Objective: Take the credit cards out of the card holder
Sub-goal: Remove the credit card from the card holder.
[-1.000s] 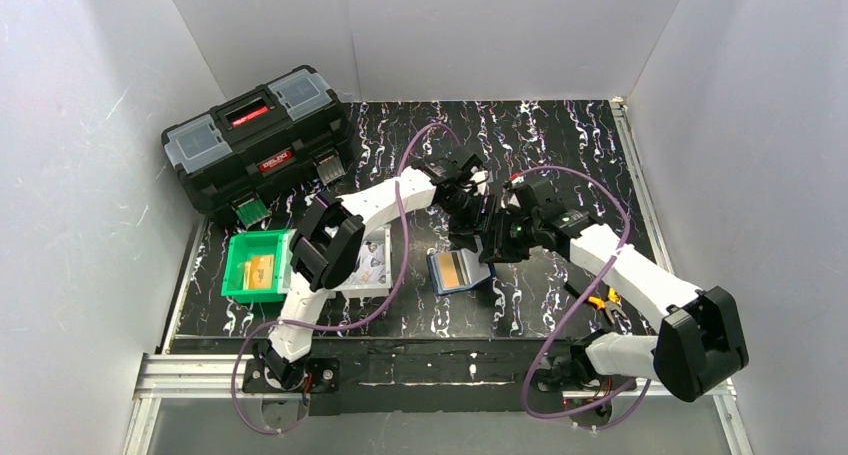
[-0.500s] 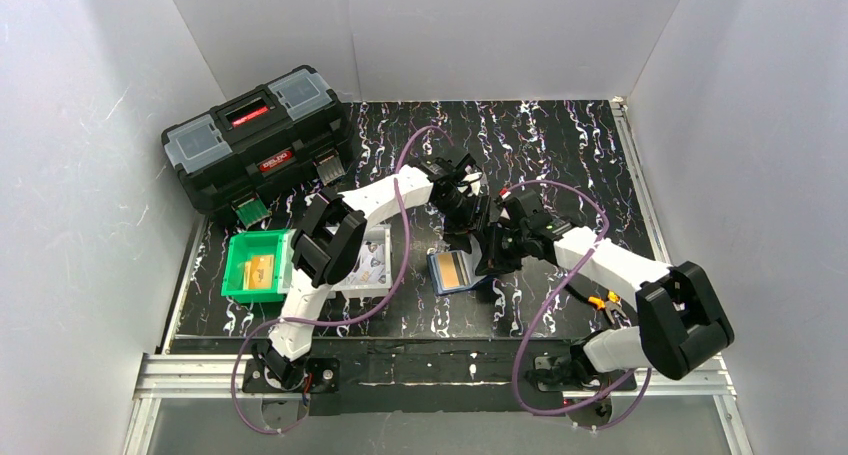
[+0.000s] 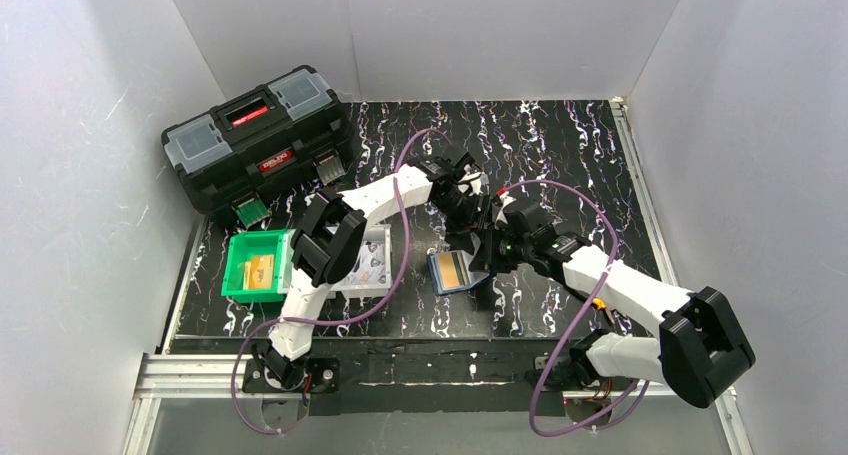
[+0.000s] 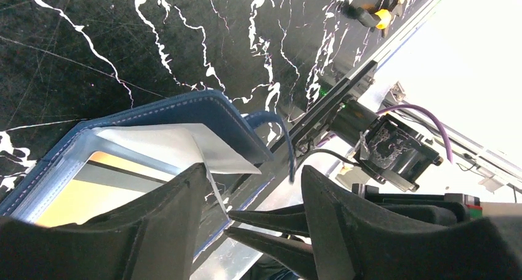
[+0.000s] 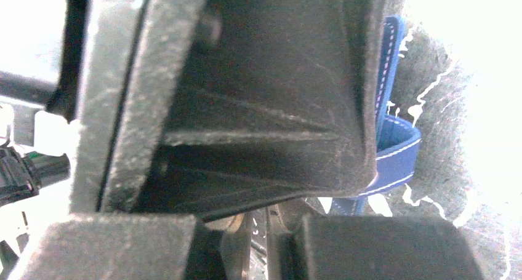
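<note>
Workspace seen from above, with both wrist views. Card holder (image 3: pixel 470 283) lies spread open at lower centre of the black marbled table (image 3: pixel 560 145), its navy stitched edge (image 4: pixel 203 104) raised off the surface on one side. One orange credit card (image 3: pixel 453 269) sits inside it under a pale pocket (yellow-orange face also seen at lower left of the left wrist view (image 4: pixel 68 200)).

Left gripper (image 3: pixel 468 207) hangs just above the holder's upper edge, jaws spread, the holder's raised edge and strap between them; in its own view (image 4: pixel 252 175) one finger overlaps the pocket edge and the other stands off the holder's right side. Right gripper (image 3: pixel 487 255) is at the holder's right edge, its two pointed tips lying close together. Whether they pinch anything cannot be told (the right wrist view is filled by dark finger surfaces, with only the holder's blue strap (image 5: pixel 394 148) showing at right).

Green bin (image 3: pixel 232 265) stands at left, well apart from the holder, with a tan card (image 3: pixel 260 270) inside; a white tray (image 3: pixel 372 260) lies between bin and holder, partly under the left arm. Toolbox (image 3: pixel 258 140) occupies the upper left corner. Pliers (image 3: pixel 605 300) with orange handles lie to the right, under the right arm. Bare marbled surface shows between the holder and the table's near edge.
</note>
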Controlling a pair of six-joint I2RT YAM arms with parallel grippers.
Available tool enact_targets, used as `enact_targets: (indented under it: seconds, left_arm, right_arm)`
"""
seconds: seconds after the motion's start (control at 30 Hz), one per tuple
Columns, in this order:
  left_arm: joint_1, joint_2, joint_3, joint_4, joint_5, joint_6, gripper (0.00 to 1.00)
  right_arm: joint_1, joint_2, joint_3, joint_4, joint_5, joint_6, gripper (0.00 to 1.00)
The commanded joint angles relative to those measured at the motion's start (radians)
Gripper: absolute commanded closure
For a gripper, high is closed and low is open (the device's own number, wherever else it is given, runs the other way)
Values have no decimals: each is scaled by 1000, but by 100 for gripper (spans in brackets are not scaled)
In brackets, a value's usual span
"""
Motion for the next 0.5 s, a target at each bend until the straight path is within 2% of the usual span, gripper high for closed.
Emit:
enact_targets:
  seconds: [0.0,0.13,0.47]
  left_arm:
    - [-25,6,16,12,126,-39,42]
    - [-26,7,-2,41,150,-61,41]
    - [-25,9,-3,48,171,-69,40]
  right_arm:
    - [27,25,2,80,80,-35,83]
    - [41,15,-6,86,136,-45,83]
    - [65,-51,-31,114,152,-77,80]
